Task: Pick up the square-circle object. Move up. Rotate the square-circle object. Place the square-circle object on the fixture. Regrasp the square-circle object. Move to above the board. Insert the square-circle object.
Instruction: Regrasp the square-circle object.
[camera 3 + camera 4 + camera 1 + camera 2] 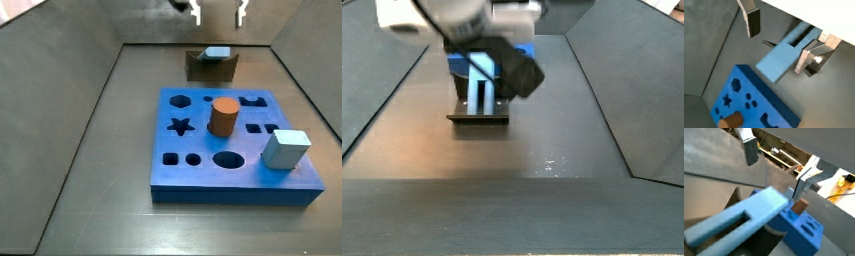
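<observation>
Gripper (219,14) open, empty, hovering above the square-circle object (215,54), which I see resting on the fixture (211,68) behind the board (234,160).

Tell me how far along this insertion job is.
Done: the square-circle object lies on the fixture. In hand: nothing; the end effector hangs open above it, so the regrasp is pending. Left: carrying it above the board and inserting.
</observation>
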Motion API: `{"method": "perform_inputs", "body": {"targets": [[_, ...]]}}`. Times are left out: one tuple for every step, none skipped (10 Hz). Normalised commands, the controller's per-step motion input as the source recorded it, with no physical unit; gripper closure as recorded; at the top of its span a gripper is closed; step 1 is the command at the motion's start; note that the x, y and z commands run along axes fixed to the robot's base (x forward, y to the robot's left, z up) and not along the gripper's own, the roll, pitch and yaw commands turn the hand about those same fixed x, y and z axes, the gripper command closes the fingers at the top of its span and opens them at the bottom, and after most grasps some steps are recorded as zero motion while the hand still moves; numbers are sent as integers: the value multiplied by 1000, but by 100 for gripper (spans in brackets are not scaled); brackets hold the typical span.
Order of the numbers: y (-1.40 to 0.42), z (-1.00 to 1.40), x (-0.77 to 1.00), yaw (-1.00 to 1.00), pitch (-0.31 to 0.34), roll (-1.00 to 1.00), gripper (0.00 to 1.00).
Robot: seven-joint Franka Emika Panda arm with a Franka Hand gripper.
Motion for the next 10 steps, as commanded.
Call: {"method": "perform_inputs", "body": {"targets": [[14,470,-32,20,83,37,0],[15,346,-29,10,90,36,0],[0,0,-1000,-4,93,46,0],[0,-24,-1000,-17,62,30,0],[0,-6,-1000,-48,23,31,0],[0,10,-1000,-64,-1,49,0],[3,8,-1000,-66,-22,53,0],[4,9,-1000,-59,-41,59,0],[3,17,-1000,-47,-63,70,0],[-1,21,-1000,-37,-76,79,0]]}}
